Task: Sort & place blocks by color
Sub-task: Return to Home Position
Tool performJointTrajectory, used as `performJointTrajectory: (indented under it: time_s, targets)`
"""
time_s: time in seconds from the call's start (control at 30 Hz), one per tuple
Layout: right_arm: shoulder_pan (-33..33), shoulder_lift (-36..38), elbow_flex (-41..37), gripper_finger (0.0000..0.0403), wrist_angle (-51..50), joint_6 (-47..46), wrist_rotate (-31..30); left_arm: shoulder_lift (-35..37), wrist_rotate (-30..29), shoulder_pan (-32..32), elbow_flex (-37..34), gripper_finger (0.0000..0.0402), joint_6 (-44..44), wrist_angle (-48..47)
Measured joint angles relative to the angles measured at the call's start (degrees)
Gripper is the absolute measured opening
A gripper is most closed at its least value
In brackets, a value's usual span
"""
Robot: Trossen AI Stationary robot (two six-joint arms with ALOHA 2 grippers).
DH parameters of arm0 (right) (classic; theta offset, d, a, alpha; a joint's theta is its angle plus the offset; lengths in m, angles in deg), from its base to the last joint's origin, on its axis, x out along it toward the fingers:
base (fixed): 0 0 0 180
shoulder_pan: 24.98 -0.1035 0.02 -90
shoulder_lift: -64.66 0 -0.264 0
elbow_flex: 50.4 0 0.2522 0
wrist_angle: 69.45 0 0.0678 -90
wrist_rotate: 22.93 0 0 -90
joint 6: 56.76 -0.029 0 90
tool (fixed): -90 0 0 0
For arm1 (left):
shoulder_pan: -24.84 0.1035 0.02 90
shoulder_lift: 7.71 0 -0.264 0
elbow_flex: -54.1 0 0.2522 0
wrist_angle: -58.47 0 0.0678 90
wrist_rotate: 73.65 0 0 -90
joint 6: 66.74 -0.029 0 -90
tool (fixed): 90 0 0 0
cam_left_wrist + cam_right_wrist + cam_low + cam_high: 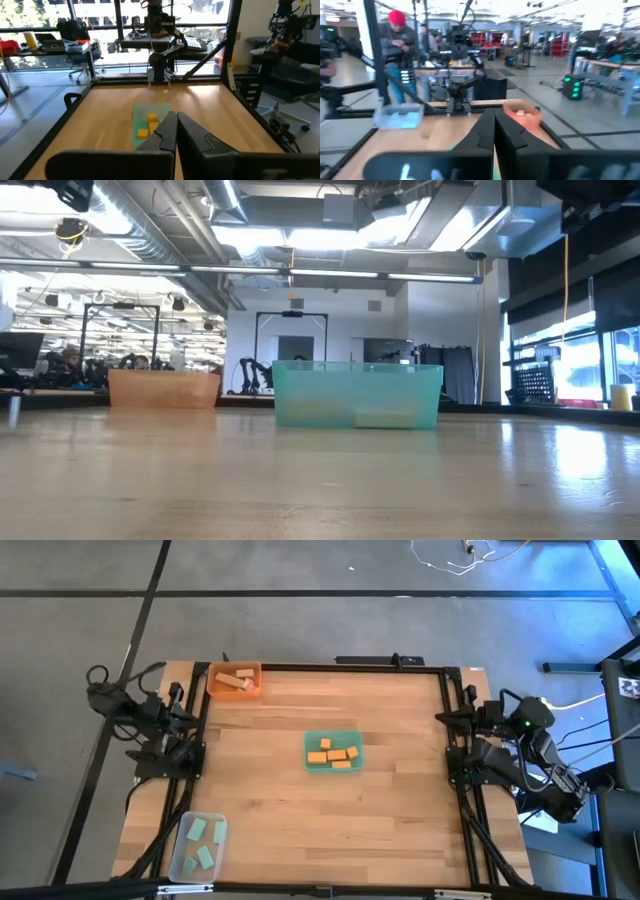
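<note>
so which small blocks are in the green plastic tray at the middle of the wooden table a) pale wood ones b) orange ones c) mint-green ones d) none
B: the high view shows small orange blocks lying inside the green plastic tray, while the mint-green blocks are in the clear plastic tray and the pale wood blocks in the orange plastic tray.

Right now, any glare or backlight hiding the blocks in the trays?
High view: even light, blocks plain in all three trays. Low view: window sheen on the table at right; green tray wall shows contents only as faint shapes. Left wrist view: bright windows behind, yet orange blocks read fine.
</note>
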Motion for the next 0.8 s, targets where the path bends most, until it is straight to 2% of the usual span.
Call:
performJointTrajectory:
  time_s: [0.1, 0.3, 0.43, 0.8]
  targets:
    - [0.0, 3.2, -2.0, 0.0, 0.0, -1.2, -2.2, 0.0, 0.0, 0.0, -1.0, 0.0, 0.0, 1.3]
    - [0.0, 2.2, -3.2, 0.0, 0.9, -0.4, -3.6, 0.0, -0.1, 0.0, -3.3, 0.0, -0.2, 3.8]
    - [0.0, 2.2, -6.3, 0.0, 9.0, -2.2, -2.4, 0.0, 0.4, 0.0, -6.5, 0.0, -2.2, 9.0]
    - [0.0, 2.1, -22.8, 0.0, 31.1, -9.3, -0.4, 0.0, 1.8, 0.0, -16.9, 0.0, -3.5, 23.8]
